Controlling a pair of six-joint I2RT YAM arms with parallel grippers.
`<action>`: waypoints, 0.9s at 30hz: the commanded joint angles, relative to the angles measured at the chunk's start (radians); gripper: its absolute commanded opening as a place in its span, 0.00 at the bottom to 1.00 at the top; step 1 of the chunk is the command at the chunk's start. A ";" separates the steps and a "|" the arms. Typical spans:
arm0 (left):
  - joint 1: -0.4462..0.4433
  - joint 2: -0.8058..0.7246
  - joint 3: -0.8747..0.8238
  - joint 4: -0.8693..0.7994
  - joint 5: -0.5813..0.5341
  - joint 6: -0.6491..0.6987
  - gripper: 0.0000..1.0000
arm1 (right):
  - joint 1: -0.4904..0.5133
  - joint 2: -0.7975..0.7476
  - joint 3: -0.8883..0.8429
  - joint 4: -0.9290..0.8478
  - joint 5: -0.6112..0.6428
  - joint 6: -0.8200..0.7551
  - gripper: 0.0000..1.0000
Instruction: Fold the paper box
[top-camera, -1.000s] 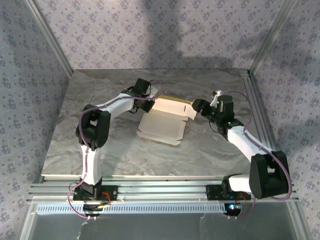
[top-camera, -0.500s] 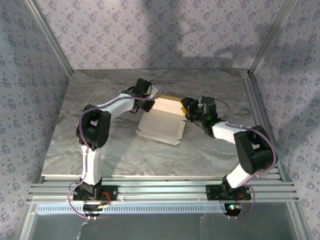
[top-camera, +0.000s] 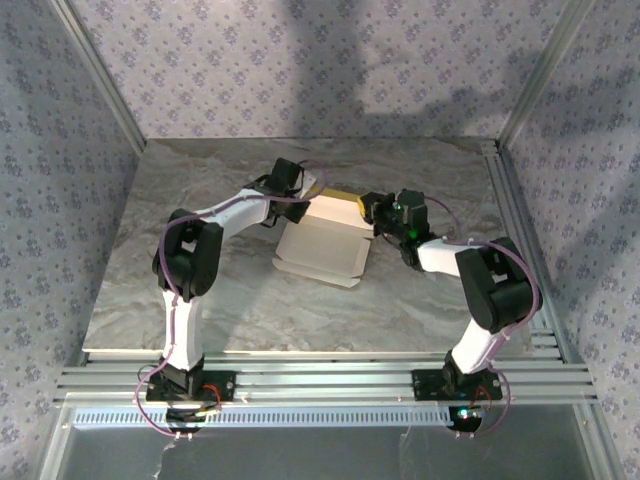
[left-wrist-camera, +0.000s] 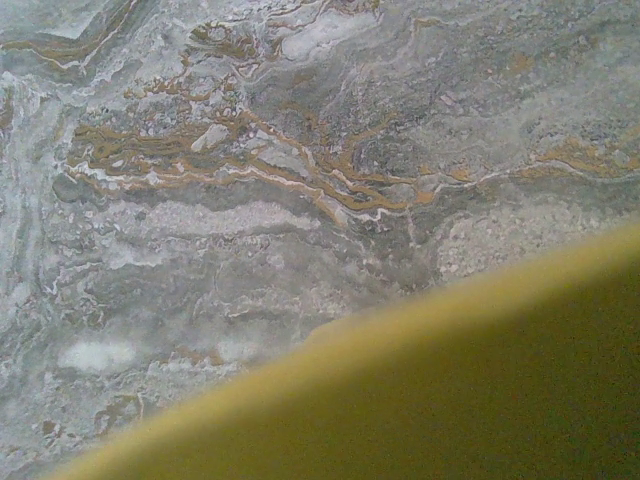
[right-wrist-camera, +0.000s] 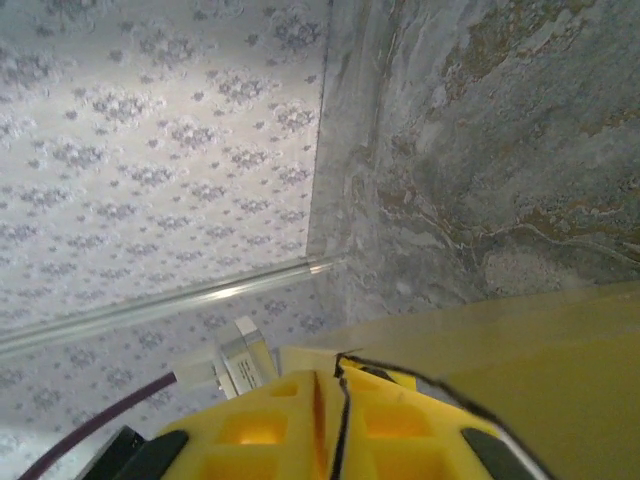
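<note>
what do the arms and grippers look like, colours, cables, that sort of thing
The left arm and right arm match: white link covers, bulky black joints and black bases. A purple cable runs along each. The right gripper has yellow moulded plastic fingers with recessed pockets.

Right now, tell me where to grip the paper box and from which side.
Probably pinch the paper box by its raised yellow panel, at the thin right-hand edge, coming in from the right. That panel stands clear, so both faces can be reached; the white panel lies flat.
</note>
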 joint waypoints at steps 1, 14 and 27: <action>-0.004 -0.011 -0.047 0.066 -0.051 -0.018 0.12 | 0.009 -0.001 0.015 -0.049 0.036 0.011 0.01; 0.012 -0.156 -0.237 0.254 -0.069 -0.067 0.43 | 0.003 -0.010 0.050 -0.167 0.035 -0.009 0.00; 0.079 -0.261 -0.365 0.394 0.170 -0.079 0.37 | -0.005 -0.012 0.051 -0.172 0.016 -0.018 0.00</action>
